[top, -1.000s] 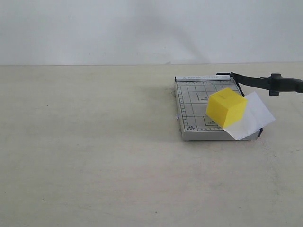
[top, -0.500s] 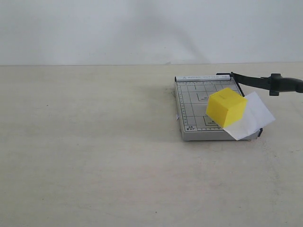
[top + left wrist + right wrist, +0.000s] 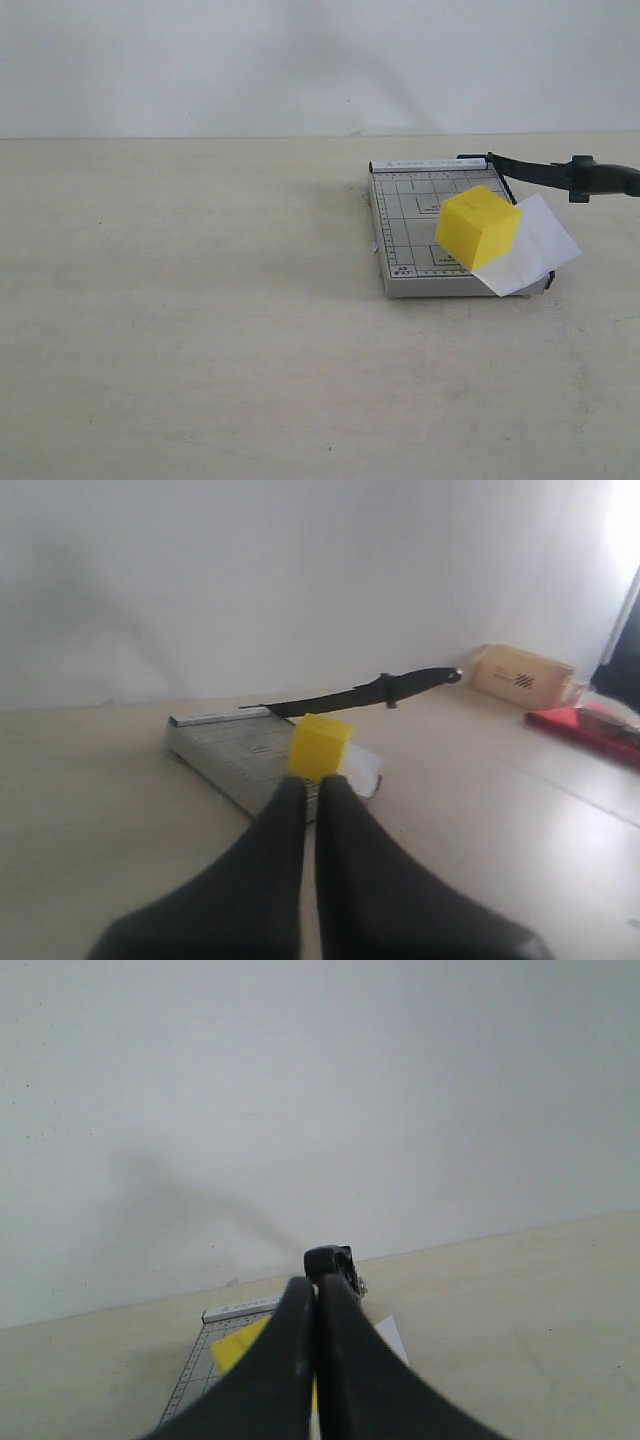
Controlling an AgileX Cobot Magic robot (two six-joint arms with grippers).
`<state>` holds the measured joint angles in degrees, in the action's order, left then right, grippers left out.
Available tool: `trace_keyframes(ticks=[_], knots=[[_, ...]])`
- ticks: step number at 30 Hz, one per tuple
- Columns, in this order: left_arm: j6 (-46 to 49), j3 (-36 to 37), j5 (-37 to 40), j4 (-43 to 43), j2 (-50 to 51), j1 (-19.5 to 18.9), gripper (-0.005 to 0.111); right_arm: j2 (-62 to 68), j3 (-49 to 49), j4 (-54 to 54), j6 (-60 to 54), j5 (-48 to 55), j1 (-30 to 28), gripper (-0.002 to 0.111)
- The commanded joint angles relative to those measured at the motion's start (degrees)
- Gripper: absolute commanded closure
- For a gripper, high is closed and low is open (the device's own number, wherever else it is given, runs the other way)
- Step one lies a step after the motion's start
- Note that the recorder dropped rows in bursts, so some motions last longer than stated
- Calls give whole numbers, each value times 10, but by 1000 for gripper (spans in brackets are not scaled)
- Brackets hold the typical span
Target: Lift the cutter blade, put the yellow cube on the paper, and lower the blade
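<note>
On the right half of the table, exterior view: grey cutter board, the paper lying askew across it and overhanging its right edge. The yellow cube sits on the paper, over the board's right part. The cutter blade is raised, slanting up from the far right corner hinge, its handle out to the right. No arm shows in this view.

Left wrist view adds a tan carton and a flat red item. Left gripper is pressed fully closed and holds nothing; the cube lies well beyond and below its tips.

Right wrist view: right gripper is also fully closed and empty. The handle's end is right behind the tips; contact cannot be told.
</note>
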<state>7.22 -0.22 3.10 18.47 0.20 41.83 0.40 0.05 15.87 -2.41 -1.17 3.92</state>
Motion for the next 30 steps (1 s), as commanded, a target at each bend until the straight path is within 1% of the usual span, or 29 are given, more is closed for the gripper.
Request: trace_keyframes(ticks=[1, 4, 5, 6, 7, 9, 10, 12, 21, 23, 25, 27, 30], knots=[[-1, 2, 30, -54, -2, -34, 102, -4, 0, 1, -2, -4, 1, 108], [-1, 2, 32, -68, -2, -68, 102, -4, 0, 1, -3, -4, 1, 108], [-1, 2, 27, -78, -2, -91, 102, -4, 0, 1, -3, -4, 1, 108], [-1, 2, 27, -80, -2, -99, 102, -4, 0, 1, -3, -4, 1, 108], [-1, 2, 27, -98, -2, -114, 102, -4, 0, 1, -2, -4, 1, 108], [-1, 2, 28, -106, -2, -127, 102, -4, 0, 1, -2, -4, 1, 108], [-1, 2, 29, -121, -2, -127, 102, -4, 0, 1, -2, -4, 1, 108], [-1, 2, 29, -192, -2, -127, 102, -4, 0, 1, -2, -4, 1, 108], [-1, 2, 29, -194, -2, -130, 102, -4, 0, 1, -2, -4, 1, 108], [-1, 2, 32, -194, -2, -145, 102, -4, 0, 1, -2, -4, 1, 108], [-1, 2, 36, -194, -2, -180, 102, -4, 0, 1, -2, -4, 1, 108], [-5, 2, 36, -194, -2, -199, 102, -4, 0, 1, -2, -4, 1, 108], [-41, 2, 35, -194, -2, -218, 102, -4, 0, 1, -2, -4, 1, 108]])
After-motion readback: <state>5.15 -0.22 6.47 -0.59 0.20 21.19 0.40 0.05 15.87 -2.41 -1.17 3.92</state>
